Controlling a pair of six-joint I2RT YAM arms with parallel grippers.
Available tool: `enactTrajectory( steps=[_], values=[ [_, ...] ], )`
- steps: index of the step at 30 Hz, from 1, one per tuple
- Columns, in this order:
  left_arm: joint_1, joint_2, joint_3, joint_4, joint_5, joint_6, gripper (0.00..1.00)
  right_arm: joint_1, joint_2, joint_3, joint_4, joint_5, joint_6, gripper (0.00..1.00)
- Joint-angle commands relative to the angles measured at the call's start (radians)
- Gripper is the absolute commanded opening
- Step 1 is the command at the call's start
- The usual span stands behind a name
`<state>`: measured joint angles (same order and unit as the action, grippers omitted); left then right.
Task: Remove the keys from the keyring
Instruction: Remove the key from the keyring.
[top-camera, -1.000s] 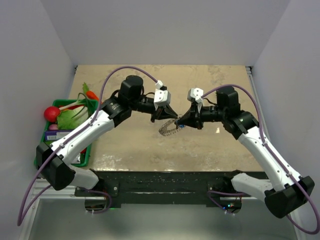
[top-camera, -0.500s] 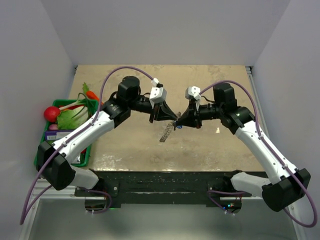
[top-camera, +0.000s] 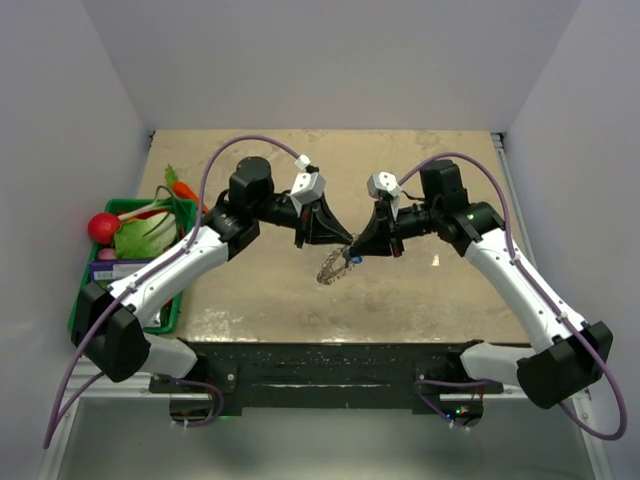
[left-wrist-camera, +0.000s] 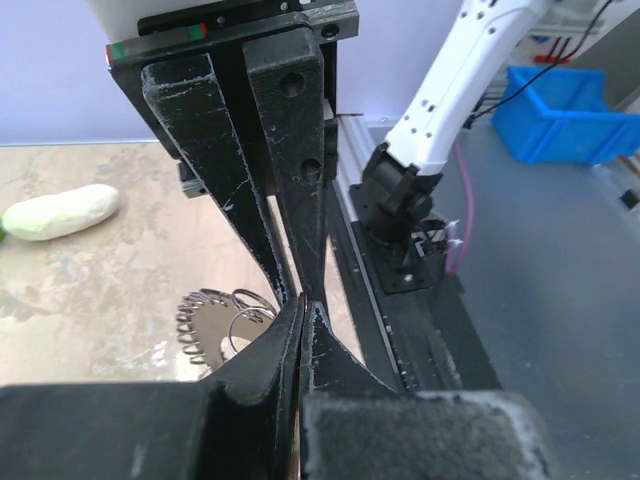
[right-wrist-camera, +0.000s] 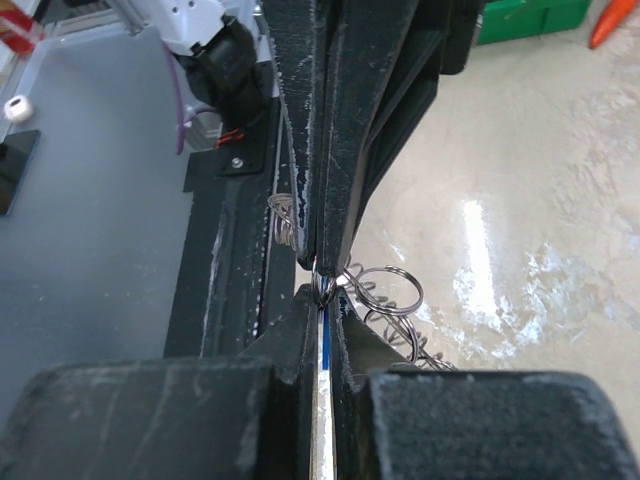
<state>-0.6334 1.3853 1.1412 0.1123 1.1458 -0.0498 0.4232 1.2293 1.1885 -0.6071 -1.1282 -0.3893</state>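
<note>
The keyring (top-camera: 331, 269), a grey coiled loop with small split rings, hangs above the table between my two grippers. My left gripper (top-camera: 344, 241) is shut on a small ring at its top. My right gripper (top-camera: 361, 250) is shut on the blue-headed key (top-camera: 356, 258), tip to tip with the left. In the right wrist view the key (right-wrist-camera: 321, 345) shows as a blue and silver strip between my right gripper's (right-wrist-camera: 322, 298) jaws, with the coil (right-wrist-camera: 421, 346) hanging behind. In the left wrist view my left gripper (left-wrist-camera: 302, 306) is closed and the coil (left-wrist-camera: 200, 324) hangs to its left.
A green tray (top-camera: 168, 312) with toy vegetables stands at the table's left edge, beside my left arm. A white radish (left-wrist-camera: 60, 212) lies on the table, seen in the left wrist view. The table's near edge and the arm bases lie well below the grippers in the top view.
Both grippers have shifted slightly and stayed tip to tip. The hanging coil has swung and turned, from edge-on half a second ago to a more open loop now.
</note>
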Motion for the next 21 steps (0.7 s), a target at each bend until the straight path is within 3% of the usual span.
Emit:
enactTrajectory(
  steps=[1,5,9,15,21],
  values=[
    [-0.012,-0.020,-0.050,0.300,0.094,-0.189,0.00,0.020,0.024,0.088,-0.032,-0.113,-0.152,0.00],
    [-0.003,-0.014,-0.096,0.519,0.132,-0.410,0.00,0.019,0.041,0.115,-0.140,-0.085,-0.258,0.00],
    [-0.003,-0.011,-0.152,0.742,0.158,-0.576,0.00,0.020,0.006,0.088,-0.059,-0.053,-0.200,0.00],
    [-0.002,-0.009,-0.182,0.764,0.157,-0.575,0.00,0.019,-0.028,0.111,-0.025,-0.100,-0.143,0.00],
    [-0.005,0.001,-0.227,0.949,0.157,-0.702,0.00,0.019,-0.014,0.112,0.000,-0.146,-0.094,0.00]
  ],
)
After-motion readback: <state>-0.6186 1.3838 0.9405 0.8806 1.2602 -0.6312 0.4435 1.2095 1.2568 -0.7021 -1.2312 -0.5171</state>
